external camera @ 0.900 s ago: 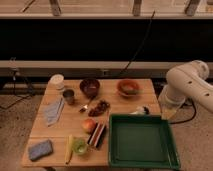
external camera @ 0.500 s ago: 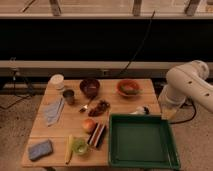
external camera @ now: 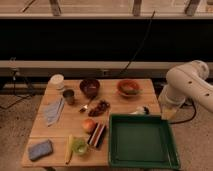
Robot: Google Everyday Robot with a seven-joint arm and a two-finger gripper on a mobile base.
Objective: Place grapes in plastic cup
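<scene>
The grapes, a small dark red-purple bunch, lie near the middle of the wooden table. The plastic cup, short and light green, stands near the table's front edge, left of centre. The white arm comes in from the right. My gripper is well above table height, just off the table's right edge by the green tray's back right corner, to the right of the grapes and apart from them. It is far from the cup.
A green tray fills the front right. A red-yellow apple and a dark packet lie between grapes and cup. Behind are a dark grey cup, a white container, a brown bowl and an orange bowl. A grey cloth and a blue sponge lie at the left.
</scene>
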